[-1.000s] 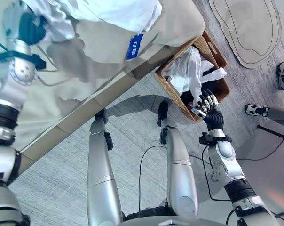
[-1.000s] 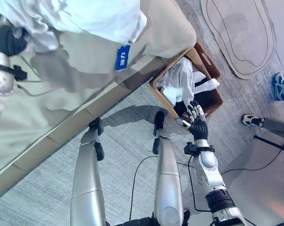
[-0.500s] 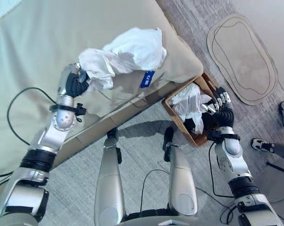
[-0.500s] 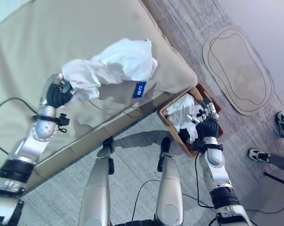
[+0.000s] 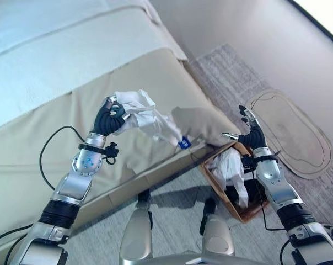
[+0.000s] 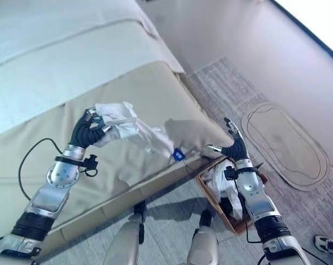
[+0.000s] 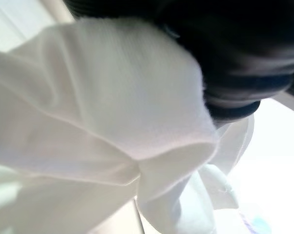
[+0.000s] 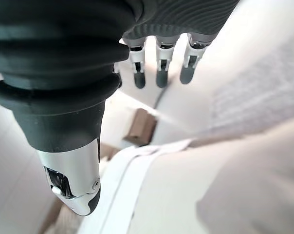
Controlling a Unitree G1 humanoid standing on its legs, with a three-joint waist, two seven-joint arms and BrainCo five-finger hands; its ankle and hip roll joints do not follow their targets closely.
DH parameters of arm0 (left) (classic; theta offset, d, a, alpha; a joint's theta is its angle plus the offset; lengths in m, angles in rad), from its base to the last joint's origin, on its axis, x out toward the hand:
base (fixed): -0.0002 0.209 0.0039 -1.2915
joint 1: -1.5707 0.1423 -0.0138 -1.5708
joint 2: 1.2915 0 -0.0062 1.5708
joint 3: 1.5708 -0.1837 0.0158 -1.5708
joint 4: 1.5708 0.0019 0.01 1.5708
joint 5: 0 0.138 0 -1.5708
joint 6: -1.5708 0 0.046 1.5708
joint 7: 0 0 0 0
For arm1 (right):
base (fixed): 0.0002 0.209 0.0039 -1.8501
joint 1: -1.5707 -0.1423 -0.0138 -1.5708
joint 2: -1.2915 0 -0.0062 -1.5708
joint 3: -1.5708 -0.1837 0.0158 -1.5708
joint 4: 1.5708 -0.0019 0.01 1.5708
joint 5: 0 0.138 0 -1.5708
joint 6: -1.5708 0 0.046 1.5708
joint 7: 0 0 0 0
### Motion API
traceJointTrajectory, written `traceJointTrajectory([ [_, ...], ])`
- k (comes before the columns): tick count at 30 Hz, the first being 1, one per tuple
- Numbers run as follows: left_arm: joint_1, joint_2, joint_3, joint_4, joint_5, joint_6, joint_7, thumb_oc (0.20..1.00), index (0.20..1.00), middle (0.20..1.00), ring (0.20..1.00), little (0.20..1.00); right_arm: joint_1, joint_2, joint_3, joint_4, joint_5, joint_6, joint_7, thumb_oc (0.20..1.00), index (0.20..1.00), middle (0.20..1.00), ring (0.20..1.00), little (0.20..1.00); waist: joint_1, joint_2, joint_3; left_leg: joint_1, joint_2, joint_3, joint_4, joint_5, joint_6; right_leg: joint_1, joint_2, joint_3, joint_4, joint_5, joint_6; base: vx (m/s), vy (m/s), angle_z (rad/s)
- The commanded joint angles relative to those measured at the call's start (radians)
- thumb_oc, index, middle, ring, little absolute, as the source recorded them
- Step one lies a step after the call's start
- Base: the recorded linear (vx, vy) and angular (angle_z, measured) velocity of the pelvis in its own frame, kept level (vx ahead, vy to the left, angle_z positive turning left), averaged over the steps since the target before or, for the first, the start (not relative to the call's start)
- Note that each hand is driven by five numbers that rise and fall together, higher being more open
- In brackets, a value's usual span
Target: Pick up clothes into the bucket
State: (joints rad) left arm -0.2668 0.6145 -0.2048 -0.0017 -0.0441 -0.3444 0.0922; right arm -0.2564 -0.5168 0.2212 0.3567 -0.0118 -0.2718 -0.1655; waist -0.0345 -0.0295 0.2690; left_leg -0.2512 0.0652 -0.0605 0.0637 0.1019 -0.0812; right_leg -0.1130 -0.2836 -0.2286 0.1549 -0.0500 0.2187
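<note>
We saw a wide beige bed point(image 5: 56, 127) that took most of the scene, and we used it as our landmark. A pale blanket point(image 5: 56, 49) lay over the back part of the bed, away from the robot. On the floor past the bed's right end there was a grey carpet point(image 5: 232, 72), and on this carpet, well apart from the bed, lay a flat beige mat point(image 5: 290, 132) with a curved outline.

Just beside the bed's front right corner, on the floor, stood a brown woven basket point(image 5: 232, 201). White clothes point(image 5: 231, 168) were already inside the basket and reached up to its rim.

Above the bed, the left hand point(image 5: 108, 117) had its fingers curled around a white garment point(image 5: 147, 113). The garment was bunched at the hand and from there it hung down toward the bed's front edge; we could not tell if its lower part touched the bed. A small blue tag point(image 5: 183, 143) hung at its lowest end, near the bed's front right corner. In the left wrist view the white cloth point(image 7: 103, 141) lay folded against the dark cover of the hand.

The right hand point(image 5: 250, 132) was in the air above the basket, near the bed's right corner. Its fingers point(image 8: 160, 73) were straight and spread, and it held nothing.
</note>
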Motion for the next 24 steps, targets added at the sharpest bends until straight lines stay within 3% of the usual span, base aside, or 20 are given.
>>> traceJointTrajectory([
  [1, -0.077, 0.010, -0.010, -0.112, -0.151, -0.074, -0.075, 0.200, 0.200, 0.200, 0.200, 0.200, -0.058, -0.004, 0.076, -0.014, -0.081, -0.011, 0.061, 1.000, 1.000, 1.000, 1.000, 1.000, 0.009, -0.028, -0.066, 0.049, -0.022, 0.035, -0.022, -0.034, 0.027, -0.048, 0.063, -0.031, -0.104, 0.160, -0.042, 0.09, -0.048, -0.01],
  [11, -0.157, -0.064, -0.119, -0.191, -0.339, -0.008, -0.190, 0.200, 0.200, 0.200, 0.200, 0.200, -0.064, 0.081, 0.209, -0.070, -0.065, -0.003, 0.166, 1.000, 1.000, 1.000, 1.000, 1.000, 0.010, -0.003, -0.140, 0.160, -0.016, 0.040, -0.065, -0.044, 0.026, 0.055, 0.076, -0.035, -0.132, 0.142, -0.046, 0.10, -0.024, 0.02],
  [18, -0.191, -0.125, -0.192, -0.192, -0.402, 0.025, -0.214, 0.200, 0.200, 0.200, 0.200, 0.200, -0.055, 0.201, 0.306, -0.066, 0.076, 0.015, 0.238, 1.000, 1.000, 1.000, 1.000, 1.000, 0.007, 0.014, -0.180, 0.207, -0.014, 0.049, -0.083, -0.052, 0.024, 0.101, 0.081, -0.035, -0.159, 0.136, -0.049, 0.06, -0.006, -0.02],
  [24, -0.195, -0.155, -0.225, -0.205, -0.430, 0.041, -0.224, 0.200, 0.200, 0.200, 0.200, 0.200, -0.061, 0.236, 0.360, -0.085, 0.164, 0.035, 0.288, 1.000, 1.000, 1.000, 1.000, 1.000, 0.009, 0.017, -0.194, 0.216, -0.013, 0.050, -0.091, -0.052, 0.022, 0.112, 0.083, -0.036, -0.170, 0.136, -0.050, 0.01, -0.003, 0.00],
])
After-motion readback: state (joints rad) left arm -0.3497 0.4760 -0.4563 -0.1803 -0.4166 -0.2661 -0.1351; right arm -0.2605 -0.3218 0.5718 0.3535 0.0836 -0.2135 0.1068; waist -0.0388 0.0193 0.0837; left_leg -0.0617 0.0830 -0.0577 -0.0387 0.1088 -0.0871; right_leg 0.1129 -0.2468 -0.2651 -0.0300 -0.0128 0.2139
